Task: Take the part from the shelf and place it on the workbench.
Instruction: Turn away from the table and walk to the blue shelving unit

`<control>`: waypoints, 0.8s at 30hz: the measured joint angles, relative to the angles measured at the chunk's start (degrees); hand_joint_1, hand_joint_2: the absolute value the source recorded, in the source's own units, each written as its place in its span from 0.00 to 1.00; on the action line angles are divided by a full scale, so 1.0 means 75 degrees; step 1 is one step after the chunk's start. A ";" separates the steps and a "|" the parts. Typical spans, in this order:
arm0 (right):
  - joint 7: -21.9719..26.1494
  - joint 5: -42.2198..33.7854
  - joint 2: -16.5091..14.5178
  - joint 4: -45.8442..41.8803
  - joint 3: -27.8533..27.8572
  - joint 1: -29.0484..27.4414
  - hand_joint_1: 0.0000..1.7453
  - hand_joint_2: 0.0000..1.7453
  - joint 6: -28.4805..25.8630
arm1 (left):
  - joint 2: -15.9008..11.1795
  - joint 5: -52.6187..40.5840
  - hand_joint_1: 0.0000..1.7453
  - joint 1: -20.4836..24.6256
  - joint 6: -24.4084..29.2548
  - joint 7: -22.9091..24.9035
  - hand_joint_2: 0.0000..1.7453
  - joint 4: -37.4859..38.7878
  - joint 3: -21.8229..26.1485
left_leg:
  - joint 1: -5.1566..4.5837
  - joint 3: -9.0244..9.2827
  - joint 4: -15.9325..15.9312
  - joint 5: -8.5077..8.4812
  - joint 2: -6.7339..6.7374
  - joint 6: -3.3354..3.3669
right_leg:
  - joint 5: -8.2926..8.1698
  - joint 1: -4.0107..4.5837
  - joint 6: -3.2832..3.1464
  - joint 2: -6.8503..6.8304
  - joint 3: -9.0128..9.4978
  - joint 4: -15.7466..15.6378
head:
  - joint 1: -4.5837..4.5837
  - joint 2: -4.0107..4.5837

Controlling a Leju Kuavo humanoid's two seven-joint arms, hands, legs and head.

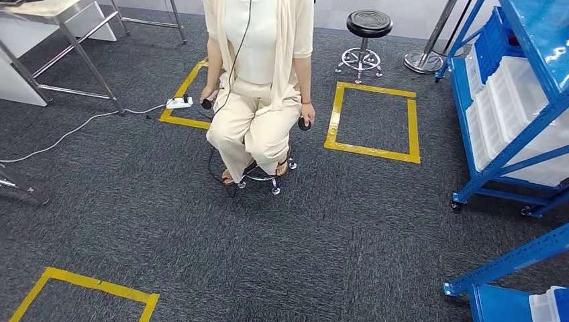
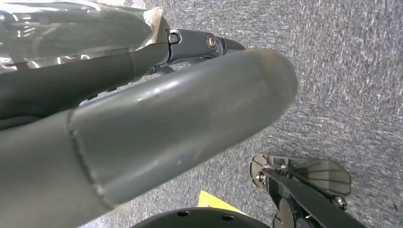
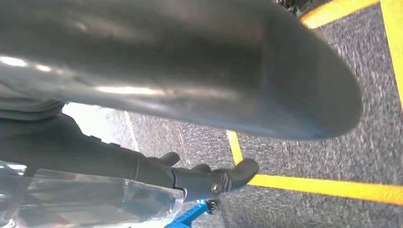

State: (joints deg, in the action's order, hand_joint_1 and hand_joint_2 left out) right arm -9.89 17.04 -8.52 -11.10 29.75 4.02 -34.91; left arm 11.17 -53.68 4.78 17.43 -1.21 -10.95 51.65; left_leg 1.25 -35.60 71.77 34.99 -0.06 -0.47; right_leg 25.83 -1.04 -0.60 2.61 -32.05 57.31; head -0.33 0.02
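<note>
The head view looks down on dark grey carpet marked with yellow tape squares. A person in cream clothing sits on a wheeled stool at the far centre, holding a small dark controller in each hand. A second, black-topped stool stands behind to the right. Blue shelf racking runs along the right edge, carrying pale translucent bins; the part cannot be made out among them. A metal table frame occupies the far left, with a white power strip on the floor near it.

Left hand: hangs above the carpet, thumb extended, fingers straight, nothing grasped. Right hand: likewise over carpet and yellow tape, dark fingers extended and apart, nothing held.
</note>
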 joint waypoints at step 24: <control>-0.0576 0.0023 -0.0065 0.0003 0.0112 -0.0019 0.00 0.00 -0.0133 | -0.0152 -0.0249 0.00 0.0064 0.0028 -0.0034 0.00 0.0023 -0.0229 | -0.0012 0.0746 -0.1579 -0.0541 0.0649 -0.0033 | 0.0207 -0.0076 0.0142 -0.0581 -0.0020 0.0176 | -0.0001 0.0000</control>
State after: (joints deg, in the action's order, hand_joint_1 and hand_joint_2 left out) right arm -14.21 17.22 -9.01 -11.08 30.59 3.88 -35.90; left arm 10.03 -55.54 5.26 17.64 -1.47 -10.78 49.94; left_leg 1.16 -30.00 59.92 30.94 4.81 -0.72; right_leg 27.38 -1.61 0.47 -1.75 -32.20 58.62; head -0.34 0.02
